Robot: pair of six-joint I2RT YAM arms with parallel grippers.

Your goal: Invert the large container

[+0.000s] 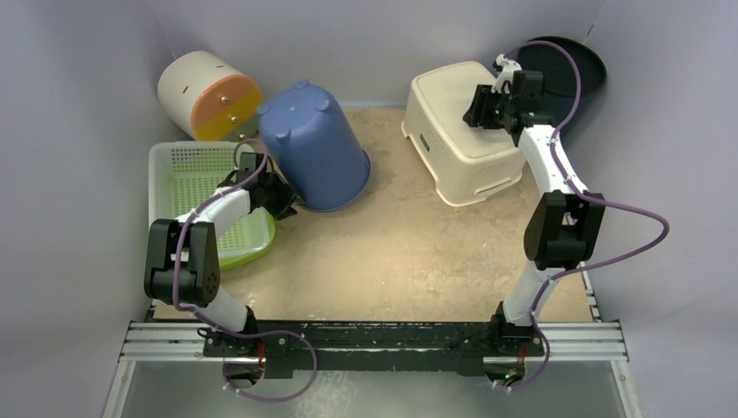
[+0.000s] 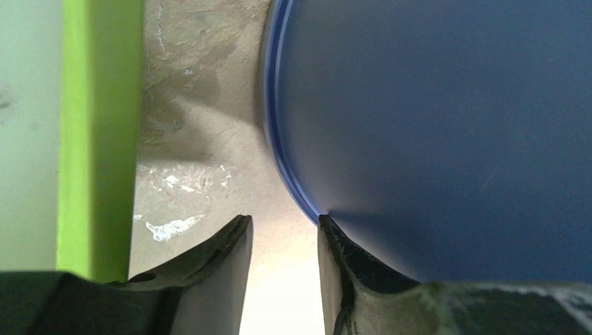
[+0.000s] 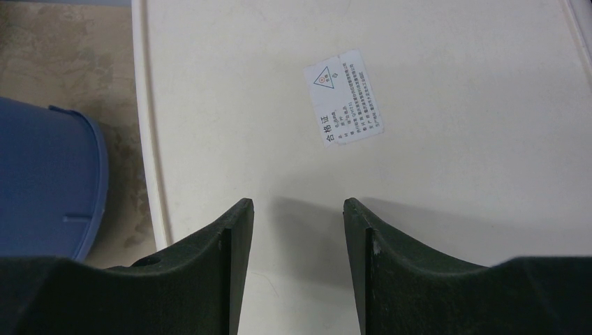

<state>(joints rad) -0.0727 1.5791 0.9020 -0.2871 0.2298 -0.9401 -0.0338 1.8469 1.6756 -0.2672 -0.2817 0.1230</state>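
Note:
The large container is a blue bucket (image 1: 313, 144) standing bottom up on the table, tilted, with its small feet pointing to the back left. My left gripper (image 1: 283, 198) is at the bucket's lower left rim. In the left wrist view the blue bucket (image 2: 433, 125) fills the right side, and the left gripper (image 2: 283, 222) is open with only table between its fingers. Its right fingertip (image 2: 325, 227) sits at the rim's edge. My right gripper (image 3: 299, 204) is open over a cream basket's upturned base (image 3: 419, 139). The bucket's edge (image 3: 42, 181) shows at the left of that view.
The cream basket (image 1: 461, 131) lies upside down at the back right. A green and white mesh basket (image 1: 187, 178) sits just left of the left gripper. A white and orange cylinder (image 1: 207, 96) lies at the back left. A dark blue round tray (image 1: 583, 65) leans in the back right corner.

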